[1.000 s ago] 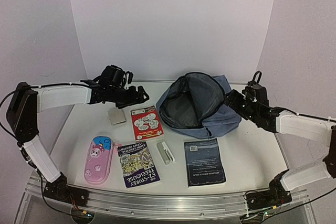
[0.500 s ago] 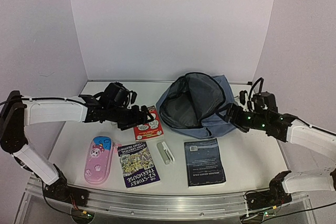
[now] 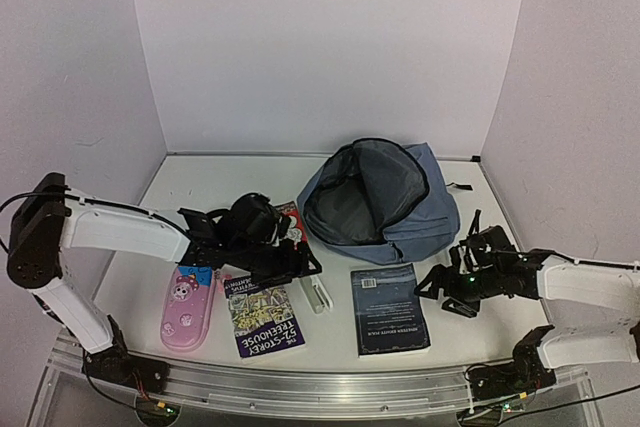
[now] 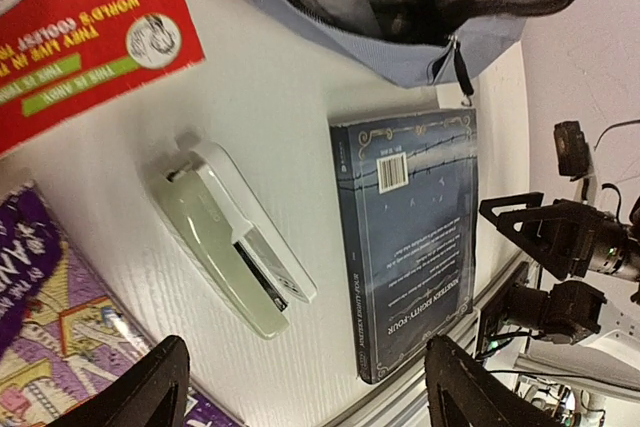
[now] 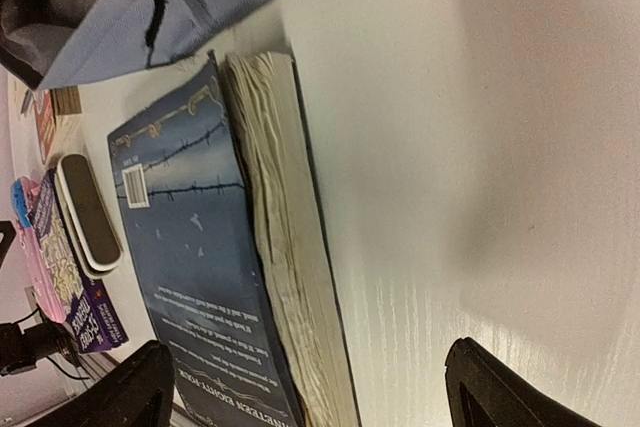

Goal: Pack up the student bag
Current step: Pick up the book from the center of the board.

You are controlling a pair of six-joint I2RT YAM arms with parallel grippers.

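Left gripper [image 3: 303,265]: spread wide, holding nothing, low over the white stapler [image 3: 316,292].
Student bag [image 3: 425,209]: mouth gaping, at the back of the table [image 3: 200,187], beyond and right of that gripper, apart from it.
Dark blue book [image 3: 390,309]: just in front of the bag.
Right gripper [image 3: 442,294]: wide too, empty, just right of the book.

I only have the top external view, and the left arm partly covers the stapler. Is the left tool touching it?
Observer: No. The white stapler lies ahead of the left tool, neither finger touching it.
Operator: What faces the right tool?
Observer: The dark blue book's yellowed page edge.
Operator: And the student bag's opening?
Observer: A black zipper pull hangs at its rim, near the book's corner.
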